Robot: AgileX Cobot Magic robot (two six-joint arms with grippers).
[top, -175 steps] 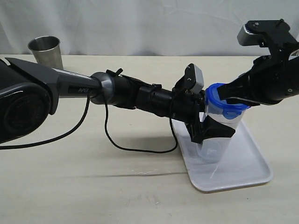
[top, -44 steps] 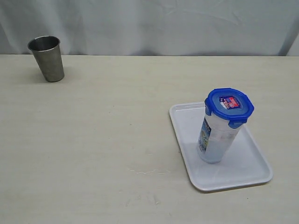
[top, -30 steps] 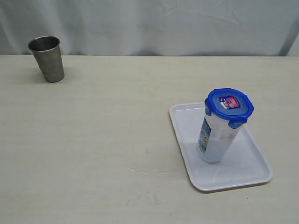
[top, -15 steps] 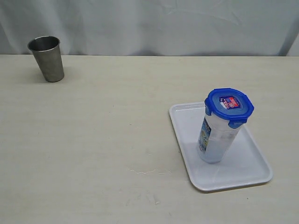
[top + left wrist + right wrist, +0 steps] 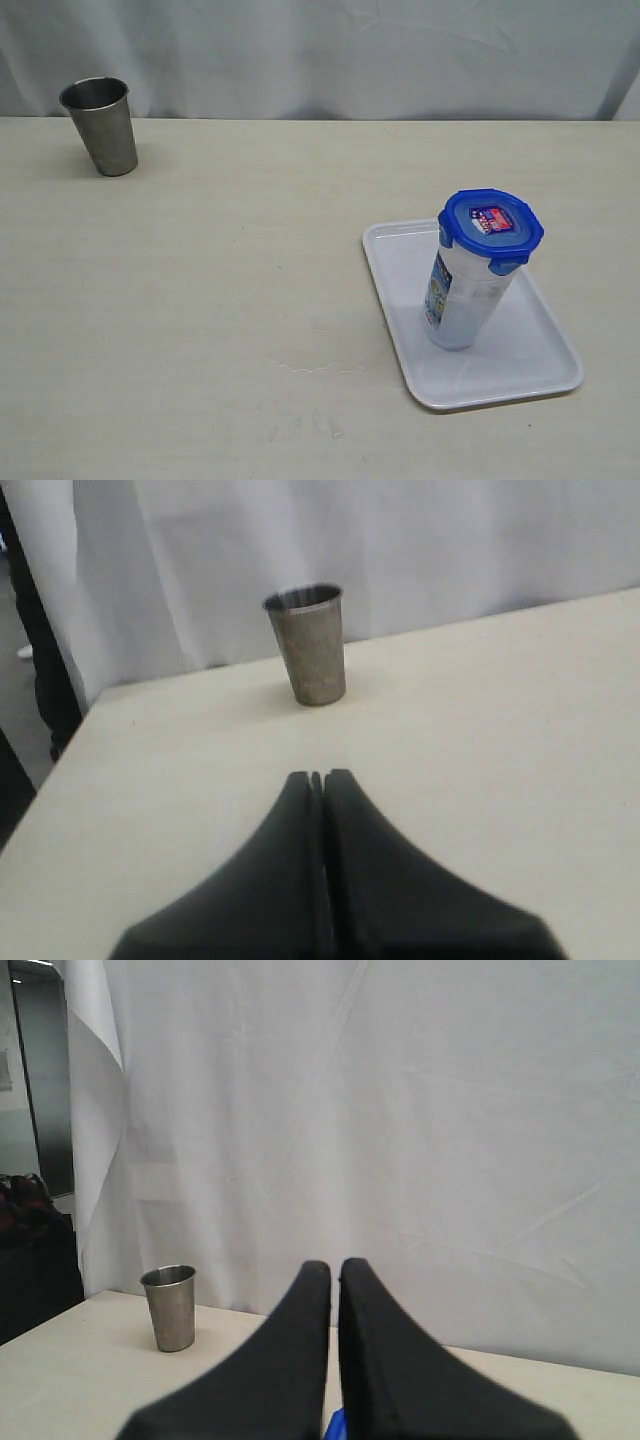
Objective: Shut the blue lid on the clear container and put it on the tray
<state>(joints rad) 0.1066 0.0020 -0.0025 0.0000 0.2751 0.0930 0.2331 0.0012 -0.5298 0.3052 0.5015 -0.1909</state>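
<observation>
The clear container (image 5: pixel 463 300) stands upright on the white tray (image 5: pixel 535 375) at the right of the table, its printed label facing left. The blue lid (image 5: pixel 490 228) sits on top of it with its flaps down and a small sticker on it. Neither arm appears in the exterior view. In the left wrist view my left gripper (image 5: pixel 319 777) is shut with nothing in it, low over bare table. My right gripper (image 5: pixel 335 1266) is shut and empty too; a sliver of the blue lid (image 5: pixel 336 1426) shows between its fingers.
A grey steel cup (image 5: pixel 99 125) stands at the far left back of the table, also seen as the steel cup (image 5: pixel 308 643) and the steel cup (image 5: pixel 170 1306) in the wrist views. A white curtain (image 5: pixel 320 50) hangs behind the table.
Over the last second and a half nothing on the table has moved. Earlier, both arms were at the container on the tray with the lid; they have since withdrawn out of the exterior view.
</observation>
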